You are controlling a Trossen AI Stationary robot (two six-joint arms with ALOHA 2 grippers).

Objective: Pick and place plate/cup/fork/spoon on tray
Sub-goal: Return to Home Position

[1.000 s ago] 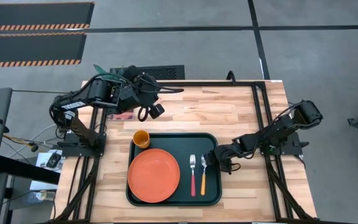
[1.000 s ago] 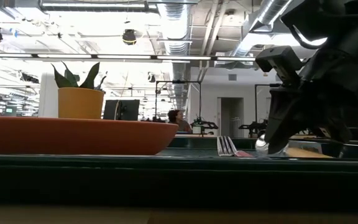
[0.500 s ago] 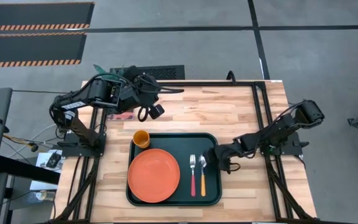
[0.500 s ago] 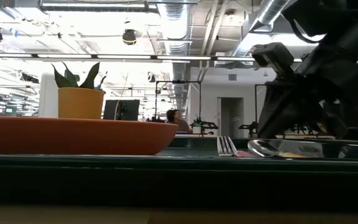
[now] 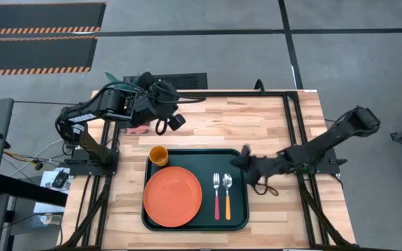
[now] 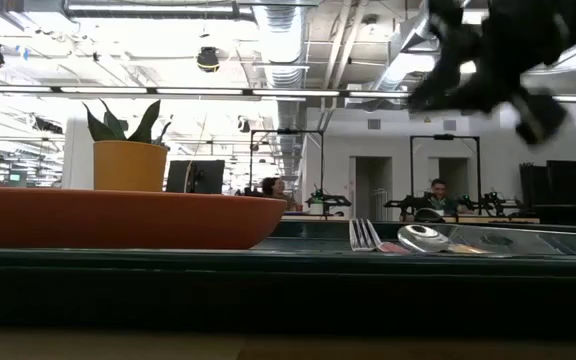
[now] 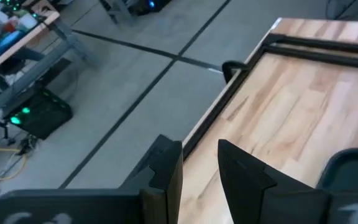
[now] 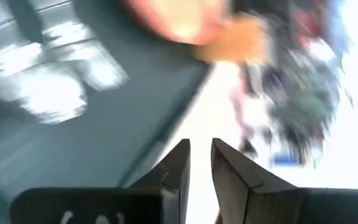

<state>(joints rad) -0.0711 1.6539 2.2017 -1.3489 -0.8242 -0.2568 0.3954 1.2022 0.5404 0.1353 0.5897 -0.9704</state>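
Note:
The dark tray (image 5: 237, 217) lies on the wooden table. On it lie the orange plate (image 5: 173, 197), the red-handled fork (image 5: 216, 196) and the orange-handled spoon (image 5: 227, 192), side by side. The cup (image 5: 158, 155) stands in the tray's far left corner. In the low view the plate (image 6: 118, 218), cup (image 6: 128, 165), fork tines (image 6: 365, 235) and spoon bowl (image 6: 423, 238) show above the tray rim. My right gripper (image 5: 246, 159), blurred, is above the tray's far right corner, narrowly open and empty (image 8: 201, 163). My left gripper (image 5: 174, 120) waits, open, over the table's far left.
A potted plant (image 5: 121, 81) stands at the table's far left corner, behind my left arm. A black frame (image 5: 293, 118) runs along the table's right side. Bare wood (image 5: 243, 122) lies between the tray and the far edge. People show in the room beyond (image 6: 438, 188).
My right gripper has left the spoon, risen and gone toward the table's far edge, moving fast and blurred. The spoon's bowl, raised at the fingers before, now lies flat on the tray beside the fork.

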